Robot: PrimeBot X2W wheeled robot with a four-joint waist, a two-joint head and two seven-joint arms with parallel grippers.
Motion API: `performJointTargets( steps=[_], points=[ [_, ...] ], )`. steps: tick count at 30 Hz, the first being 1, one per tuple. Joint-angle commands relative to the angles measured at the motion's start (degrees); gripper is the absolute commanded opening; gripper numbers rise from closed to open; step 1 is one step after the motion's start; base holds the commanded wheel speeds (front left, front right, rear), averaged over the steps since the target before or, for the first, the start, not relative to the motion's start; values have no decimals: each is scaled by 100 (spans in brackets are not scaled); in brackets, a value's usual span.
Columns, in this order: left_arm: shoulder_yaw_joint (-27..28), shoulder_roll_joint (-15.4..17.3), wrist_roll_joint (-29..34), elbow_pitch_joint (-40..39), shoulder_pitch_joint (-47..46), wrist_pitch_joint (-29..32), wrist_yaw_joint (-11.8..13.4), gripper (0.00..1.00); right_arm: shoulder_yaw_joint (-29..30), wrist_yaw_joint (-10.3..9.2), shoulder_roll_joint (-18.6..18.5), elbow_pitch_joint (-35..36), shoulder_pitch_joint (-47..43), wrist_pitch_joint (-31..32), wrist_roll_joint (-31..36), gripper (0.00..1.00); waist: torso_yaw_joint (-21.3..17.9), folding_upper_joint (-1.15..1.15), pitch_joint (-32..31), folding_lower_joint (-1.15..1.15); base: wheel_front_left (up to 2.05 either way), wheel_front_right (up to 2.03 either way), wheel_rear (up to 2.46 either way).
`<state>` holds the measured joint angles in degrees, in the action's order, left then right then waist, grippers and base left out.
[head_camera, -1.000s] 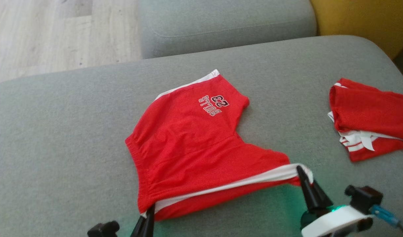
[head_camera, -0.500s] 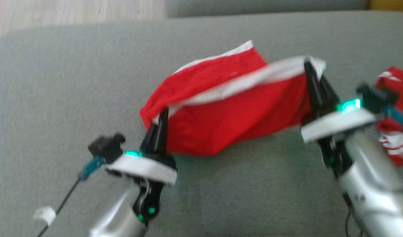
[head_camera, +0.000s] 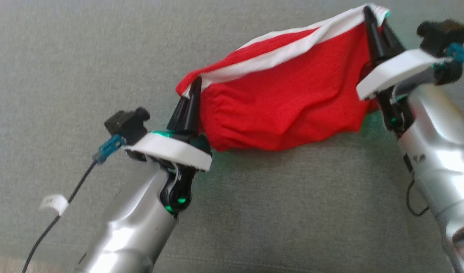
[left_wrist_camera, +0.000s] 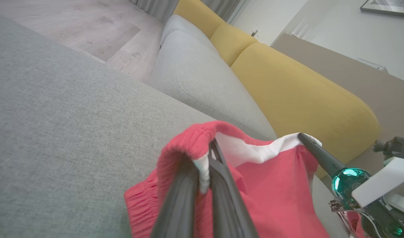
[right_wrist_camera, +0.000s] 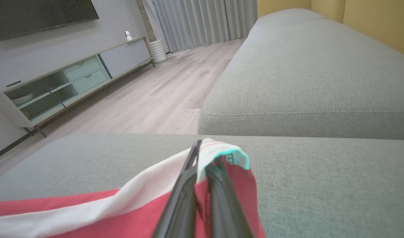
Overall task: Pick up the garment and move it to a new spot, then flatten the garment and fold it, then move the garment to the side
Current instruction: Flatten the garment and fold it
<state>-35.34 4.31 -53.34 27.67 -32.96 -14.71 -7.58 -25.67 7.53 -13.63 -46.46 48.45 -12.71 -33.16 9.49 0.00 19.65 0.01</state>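
Note:
The garment [head_camera: 288, 102] is a pair of red shorts with a white side stripe, one edge held up and the rest lying on the grey sofa cushion [head_camera: 65, 68]. My left gripper [head_camera: 195, 85] is shut on its elastic-waist corner [left_wrist_camera: 202, 158] at the centre left of the head view. At the upper right my right gripper [head_camera: 370, 15] is shut on the white-striped leg corner [right_wrist_camera: 221, 155]. The cloth sags between the two grippers, its lower fold resting on the cushion. My right gripper's fingers [left_wrist_camera: 315, 152] also appear in the left wrist view.
A second grey cushion [right_wrist_camera: 304, 72] lies beyond the seat, with yellow back cushions [left_wrist_camera: 304, 96] to one side. Wooden floor [right_wrist_camera: 149, 89] and a low TV cabinet [right_wrist_camera: 66, 79] lie past the sofa edge.
Both grippers have lifted one edge of the shorts off the cushion and carried the held edge forward, over the rest of the cloth. The head camera has tilted down, so the second red garment has left view.

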Motion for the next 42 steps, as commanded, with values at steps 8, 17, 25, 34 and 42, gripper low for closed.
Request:
performJointTargets(
  steps=[8, 17, 25, 34, 42],
  points=[
    [442, -92, 351, 267, -476, -29, 9, 100, 141, -4, 143, -831, 705, -218, 543, 100, 186, 0, 414, -1, 0, 0, 0],
    [806, -135, 651, 479, 138, -29, 9, 100, 472, -4, 198, -918, 314, -228, 1264, 100, 106, 0, 234, -1, 0, 0, 0],
    [797, -142, 678, 515, 479, -29, 9, 100, 706, -4, 379, -1656, 54, -225, 1759, 100, 97, 0, 148, -1, 0, 0, 0],
    [1190, -143, 1143, 412, 731, -29, 9, 100, 973, -4, 701, -2357, 31, -115, 1764, 0, 118, 0, -29, -1, 0, 0, 0],
    [2075, -143, 1904, 188, 1287, -29, 9, 100, 1641, -4, 644, -1977, -493, -225, 1465, 0, -144, 0, -501, -1, 0, 0, 0]
  ],
)
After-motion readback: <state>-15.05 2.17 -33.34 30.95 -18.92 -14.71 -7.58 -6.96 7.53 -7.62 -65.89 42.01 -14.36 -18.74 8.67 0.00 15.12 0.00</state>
